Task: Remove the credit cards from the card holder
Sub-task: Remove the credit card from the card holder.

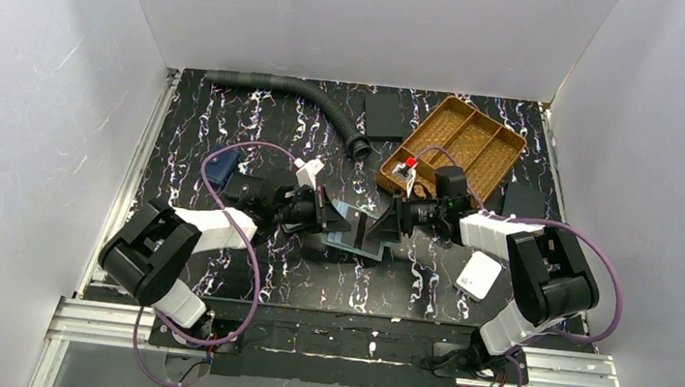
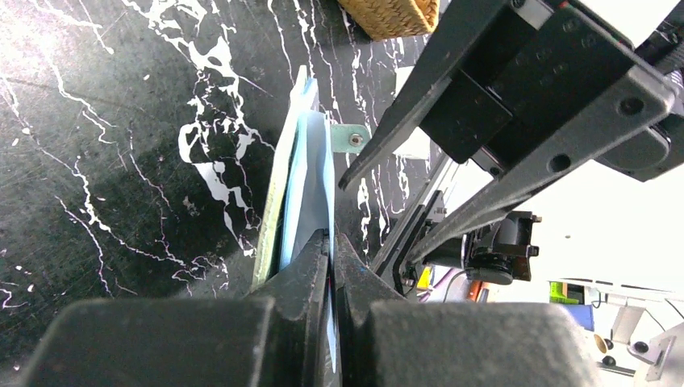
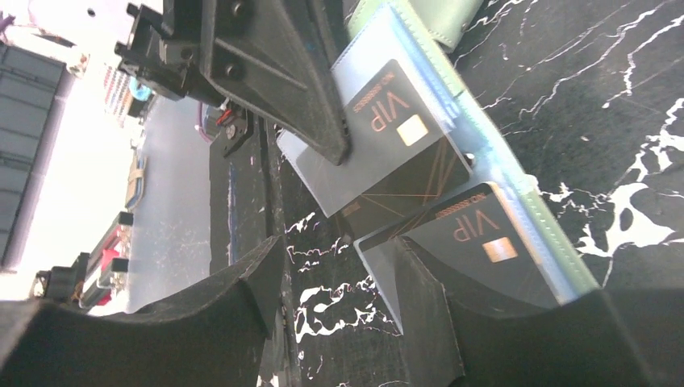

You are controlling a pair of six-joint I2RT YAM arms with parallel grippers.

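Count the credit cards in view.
2 credit cards, both black, in the card holder's clear pockets: one by the left gripper, one by the right gripper. More may be hidden.

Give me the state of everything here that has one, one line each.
card holder: open, one leaf pinched by the left tool
left tool: shut on the card holder
right tool: open, beside the lower VIP card, holding nothing
upper VIP card: partly out of its clear pocket
lower VIP card: inside its pocket, not drawn out
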